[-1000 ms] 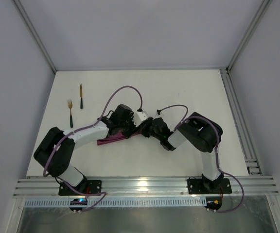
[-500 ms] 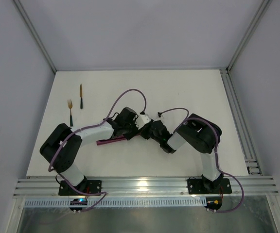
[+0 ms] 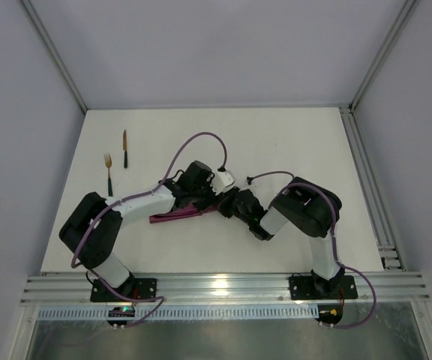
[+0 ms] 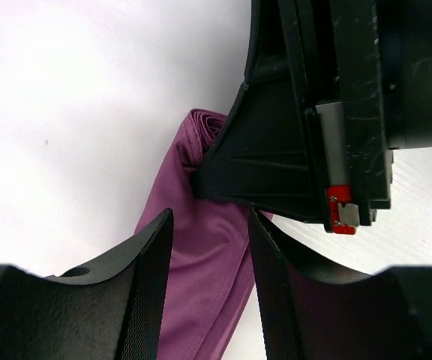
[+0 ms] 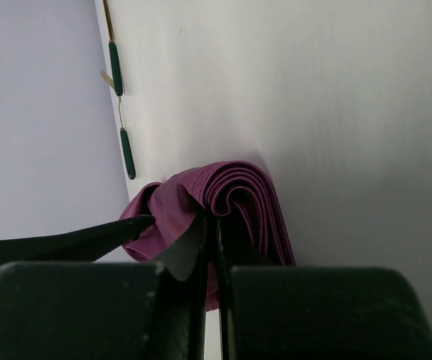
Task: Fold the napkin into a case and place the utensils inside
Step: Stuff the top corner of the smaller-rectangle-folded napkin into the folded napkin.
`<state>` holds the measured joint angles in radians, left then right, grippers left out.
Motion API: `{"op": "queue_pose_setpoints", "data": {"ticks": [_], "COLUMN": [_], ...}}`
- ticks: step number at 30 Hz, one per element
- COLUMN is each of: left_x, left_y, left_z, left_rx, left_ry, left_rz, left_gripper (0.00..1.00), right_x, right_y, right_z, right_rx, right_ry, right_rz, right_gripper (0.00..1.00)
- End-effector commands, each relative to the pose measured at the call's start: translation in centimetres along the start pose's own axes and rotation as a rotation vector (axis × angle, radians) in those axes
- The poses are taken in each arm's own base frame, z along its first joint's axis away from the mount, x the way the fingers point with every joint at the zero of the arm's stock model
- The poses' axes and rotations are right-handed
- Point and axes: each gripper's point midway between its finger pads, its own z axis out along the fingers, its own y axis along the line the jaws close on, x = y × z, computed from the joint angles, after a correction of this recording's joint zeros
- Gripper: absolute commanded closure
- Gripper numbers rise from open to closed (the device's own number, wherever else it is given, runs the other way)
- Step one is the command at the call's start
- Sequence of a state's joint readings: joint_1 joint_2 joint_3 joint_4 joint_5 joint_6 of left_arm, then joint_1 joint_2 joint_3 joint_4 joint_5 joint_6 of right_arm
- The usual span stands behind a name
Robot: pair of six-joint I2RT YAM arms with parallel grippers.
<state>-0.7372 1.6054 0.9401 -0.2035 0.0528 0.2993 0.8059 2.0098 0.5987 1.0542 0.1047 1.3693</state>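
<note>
Two utensils lie outside the cloth: the fork [image 3: 109,172] and the knife [image 3: 125,148] rest side by side on the far left of the white table [image 3: 291,142], handles toward the near edge, well apart from the napkin [image 3: 172,217]. That napkin sits near the middle of the table, folded into a narrow magenta strip that runs left to right. Nothing is tucked into its folds as far as any view shows. At its right end the layers curl over one another in a thick, rounded bundle. The right gripper [image 5: 209,223] is closed on that end, its two black fingers pressed together with a layer of cloth pinched at their tips. The left gripper [image 4: 208,225] comes at the same end from the other side. Its jaws stand partly apart, with the cloth showing in the gap and passing under both fingers, and no squeeze on it can be seen. One left fingertip touches the side of the bundle in the right wrist view. The left arm sets its elbow out over the near left of the table, and its forearm reaches right and away to the strip. The right arm rises from its base, bends right of centre and stretches its forearm leftward, so both wrists meet nose to nose over the napkin's right end.
</note>
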Motion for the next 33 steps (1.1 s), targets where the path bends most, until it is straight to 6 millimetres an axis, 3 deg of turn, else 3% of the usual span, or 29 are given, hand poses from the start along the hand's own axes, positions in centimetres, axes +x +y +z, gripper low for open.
{"op": "queue_pose_setpoints", "data": {"ticks": [1,11,14,15,18,20,25,29,33], "left_x": [0.2,1.4,2.2,2.4,3.2,3.1,3.7,3.8,3.4], "left_y": [-0.8,-1.6,-2.0,-2.2,-2.4,-2.3,-1.5,-1.5,-1.6], "left_z": [0.7,1.3,1.7,1.7,1.7,1.4,0.6,0.0,-0.8], "left_rx": [0.039,0.023,0.036,0.041,0.048,0.048,0.005,0.009,0.010], "left_ry": [0.021,0.093,0.136,0.146,0.163,0.155,0.145,0.121,0.071], "left_rz": [-0.014,0.026,0.040,0.048,0.062,0.068,0.135,0.197,0.234], "left_gripper": [0.54,0.58,0.70,0.84,1.00,1.00,1.00,1.00,0.96], "right_x": [-0.5,-0.1,-0.2,-0.3,-0.4,-0.5,-1.8,-2.9,-2.6], "right_y": [1.1,1.5,1.7,1.9,1.7,1.7,1.2,1.7,1.7], "right_z": [0.0,-0.2,-0.5,-0.6,-0.9,-1.1,-1.6,-1.9,-1.3], "right_rx": [-0.043,-0.047,-0.046,-0.048,-0.029,-0.021,0.000,-0.020,-0.011], "right_ry": [-0.038,-0.037,-0.042,-0.046,-0.046,-0.046,-0.046,-0.038,0.003], "right_rz": [0.010,0.015,0.011,0.010,-0.006,-0.025,-0.050,-0.074,-0.100], "right_gripper": [0.96,0.96,0.96,0.96,0.96,0.92,0.72,0.66,0.65]}}
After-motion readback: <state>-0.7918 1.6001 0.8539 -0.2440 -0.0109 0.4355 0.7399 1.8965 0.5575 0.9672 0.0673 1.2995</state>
